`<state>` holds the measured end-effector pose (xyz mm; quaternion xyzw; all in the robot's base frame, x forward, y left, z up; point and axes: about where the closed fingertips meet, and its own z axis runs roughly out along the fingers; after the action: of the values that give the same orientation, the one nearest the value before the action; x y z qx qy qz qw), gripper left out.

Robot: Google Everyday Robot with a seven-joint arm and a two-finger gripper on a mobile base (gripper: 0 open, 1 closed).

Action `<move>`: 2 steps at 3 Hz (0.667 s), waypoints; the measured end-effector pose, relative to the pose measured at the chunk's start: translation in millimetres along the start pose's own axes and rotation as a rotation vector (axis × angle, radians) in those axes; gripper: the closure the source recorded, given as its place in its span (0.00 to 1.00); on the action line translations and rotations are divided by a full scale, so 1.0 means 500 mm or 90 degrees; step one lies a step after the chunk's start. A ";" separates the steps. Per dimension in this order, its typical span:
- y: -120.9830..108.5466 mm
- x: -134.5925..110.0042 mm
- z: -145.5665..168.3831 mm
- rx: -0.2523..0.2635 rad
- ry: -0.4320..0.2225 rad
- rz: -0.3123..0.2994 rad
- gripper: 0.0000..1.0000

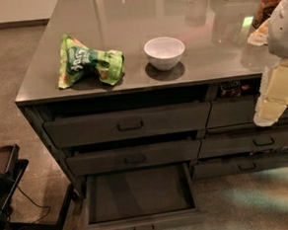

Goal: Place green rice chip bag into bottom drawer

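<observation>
Hanging tip-down at right edge: fingers [270, 107] | spread or not, cannot tell | bottom drawer [139, 194] open

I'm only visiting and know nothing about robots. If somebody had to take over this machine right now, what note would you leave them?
Gripper: at the right edge of the view, in front of the right-hand drawers, far from the bag and not touching it.
Green rice chip bag: lying crumpled on the countertop near its front left corner, left of the white bowl.
Bottom drawer: pulled out, directly below the bag's side of the counter.
Done: the drawer is open.
Left: reach the bag, grasp it, carry it down and release it in the bottom drawer.
</observation>
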<state>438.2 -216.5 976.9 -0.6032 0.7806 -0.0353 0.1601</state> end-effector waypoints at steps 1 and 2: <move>0.000 0.000 0.000 0.001 0.000 0.000 0.00; -0.021 -0.030 0.010 0.012 -0.025 -0.009 0.00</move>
<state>453.0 -204.2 977.9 -0.6075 0.7727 -0.0322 0.1810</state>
